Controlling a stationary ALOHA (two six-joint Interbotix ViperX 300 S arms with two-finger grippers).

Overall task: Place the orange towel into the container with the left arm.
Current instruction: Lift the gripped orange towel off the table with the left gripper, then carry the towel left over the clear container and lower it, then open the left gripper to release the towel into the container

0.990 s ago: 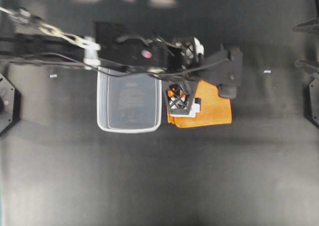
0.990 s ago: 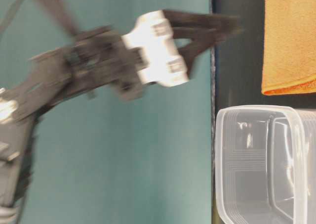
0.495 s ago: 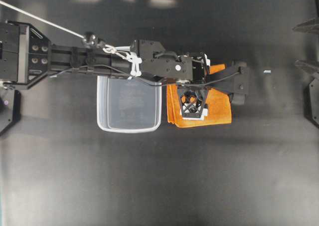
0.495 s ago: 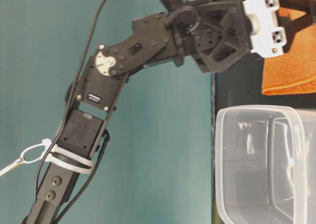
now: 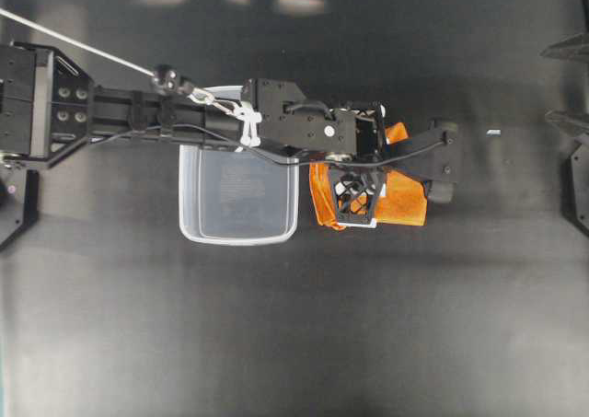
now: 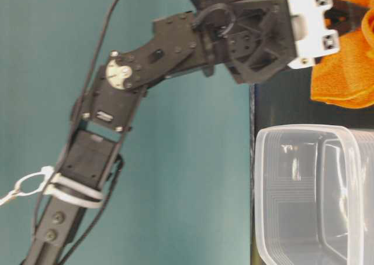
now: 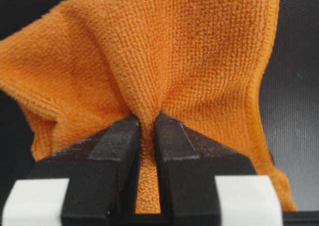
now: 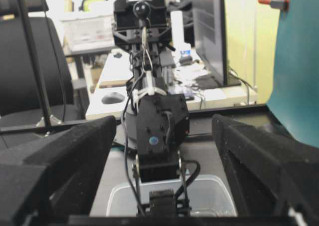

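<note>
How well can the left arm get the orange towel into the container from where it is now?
Probably yes. The left claw is already shut on a pinched fold of the orange towel, and the container sits open-topped right beside it, nothing between.

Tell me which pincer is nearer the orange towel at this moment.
Left. The left pincer is shut on a bunched fold of the orange towel. The right pincer stands open well away, viewing the scene from across the table.

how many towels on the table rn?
1. The orange towel lies right of the container in the overhead view, bunched and pinched by the left gripper. No others visible.
</note>
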